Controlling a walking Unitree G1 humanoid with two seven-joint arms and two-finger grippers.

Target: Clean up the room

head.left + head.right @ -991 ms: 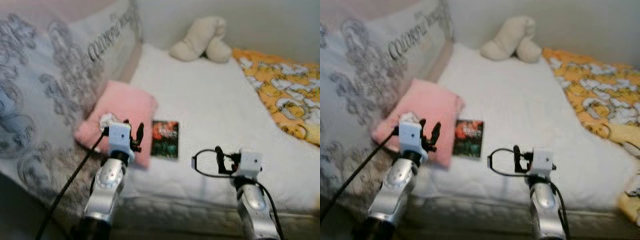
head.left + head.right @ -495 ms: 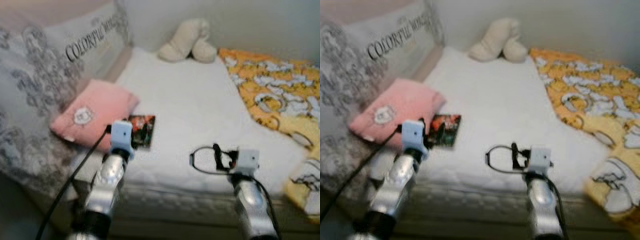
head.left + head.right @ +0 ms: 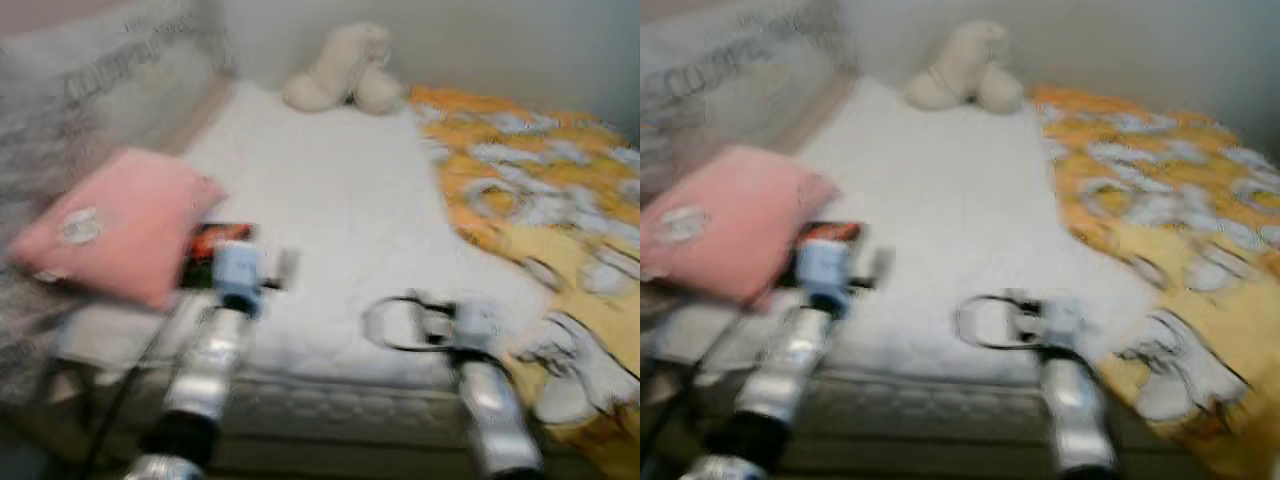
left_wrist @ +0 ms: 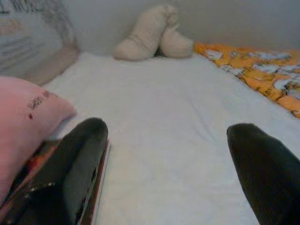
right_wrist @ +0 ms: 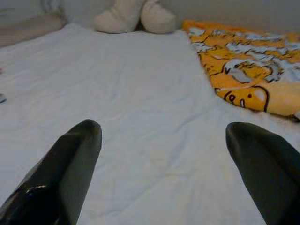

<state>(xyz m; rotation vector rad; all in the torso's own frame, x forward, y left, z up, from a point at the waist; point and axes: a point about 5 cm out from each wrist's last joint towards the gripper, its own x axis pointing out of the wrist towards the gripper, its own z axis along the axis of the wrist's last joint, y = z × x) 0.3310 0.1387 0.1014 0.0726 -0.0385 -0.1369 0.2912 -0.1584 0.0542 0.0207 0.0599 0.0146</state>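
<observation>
A bed (image 3: pixel 330 210) covered by a white sheet is shown from the head cameras, which are blurred. Along the robot's left side of the bed a large grey patterned pillow (image 3: pixel 100 90) is propped, with lettering too smeared to be read. The robot's right side of the bed is covered by an orange and yellow blanket (image 3: pixel 540 190) printed with pale cartoon figures. A pink cushion (image 3: pixel 110 225) bearing a small round patch is laid near the front left corner of the bed, and a dark book (image 3: pixel 205 255) with a red cover picture is seen just beside it, its edge tucked under the cushion in the left wrist view. A cream plush toy (image 3: pixel 335 70) is rested at the far end of the bed, against the wall. The left hand (image 4: pixel 166 164) is held low over the sheet with its 2 fingers (image 4: pixel 75 164) spread apart and released, the book lying under 1 of them. The right hand (image 5: pixel 161 166) is likewise held released over bare sheet, with nothing grasped, the blanket lying near its far finger.
</observation>
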